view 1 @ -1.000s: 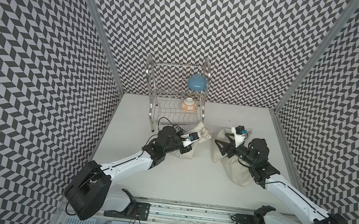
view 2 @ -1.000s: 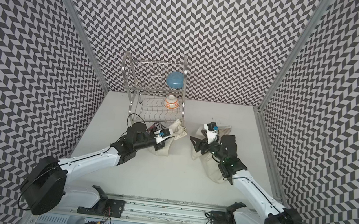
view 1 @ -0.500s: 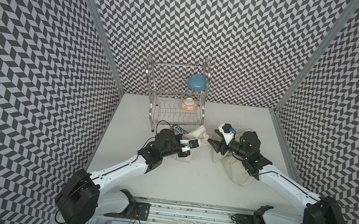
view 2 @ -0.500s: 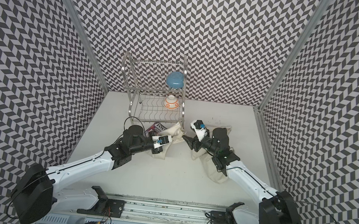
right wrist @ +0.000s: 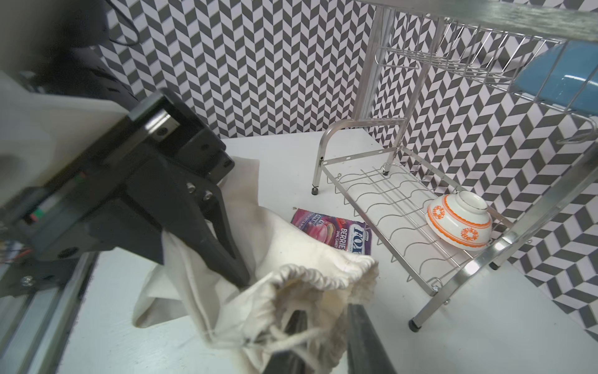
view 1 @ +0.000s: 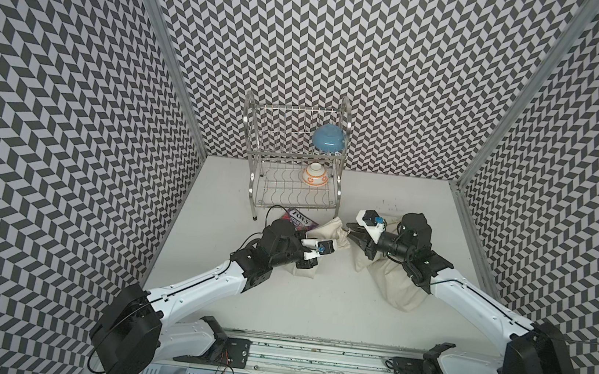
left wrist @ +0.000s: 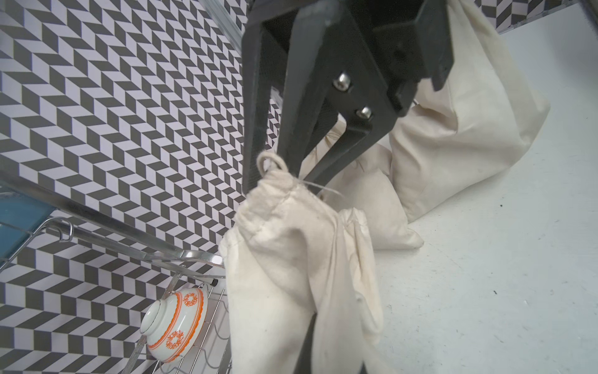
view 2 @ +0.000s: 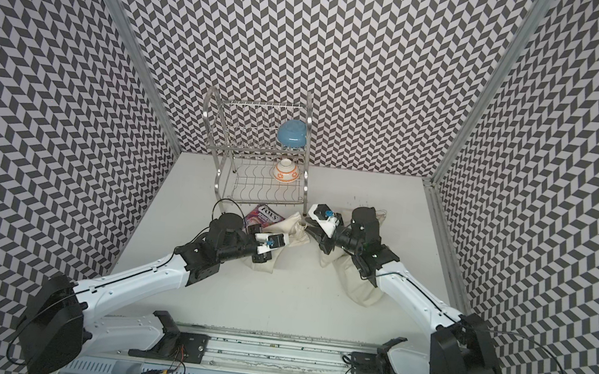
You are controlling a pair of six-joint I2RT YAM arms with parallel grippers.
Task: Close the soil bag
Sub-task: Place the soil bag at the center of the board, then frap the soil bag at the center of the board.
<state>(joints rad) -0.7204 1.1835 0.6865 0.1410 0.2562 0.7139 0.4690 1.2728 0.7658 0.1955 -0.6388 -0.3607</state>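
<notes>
The soil bag (view 1: 331,230) is a small cream drawstring sack, held up between the two arms in front of the rack. My left gripper (right wrist: 238,273) is shut on a fold of its cloth below the mouth. In the left wrist view the bag (left wrist: 284,246) hangs close to the lens and hides most of the left fingers. My right gripper (view 1: 348,232) has reached the gathered mouth (right wrist: 310,275). One finger is inside the opening and one outside, closing on the hem and the drawstring (left wrist: 271,160). The mouth is puckered but still shows a hole.
A steel dish rack (view 1: 289,194) stands at the back, with a blue bowl (view 1: 328,141) on top and an orange-patterned bowl (view 1: 314,176) below. A purple candy packet (view 1: 296,218) lies by its foot. Two more cream bags (view 1: 397,291) (view 1: 358,262) lie under my right arm.
My right gripper moved left to the bag's mouth and is closing from wide open onto the hem and cord. The left gripper kept its hold and shifted slightly toward the front.
</notes>
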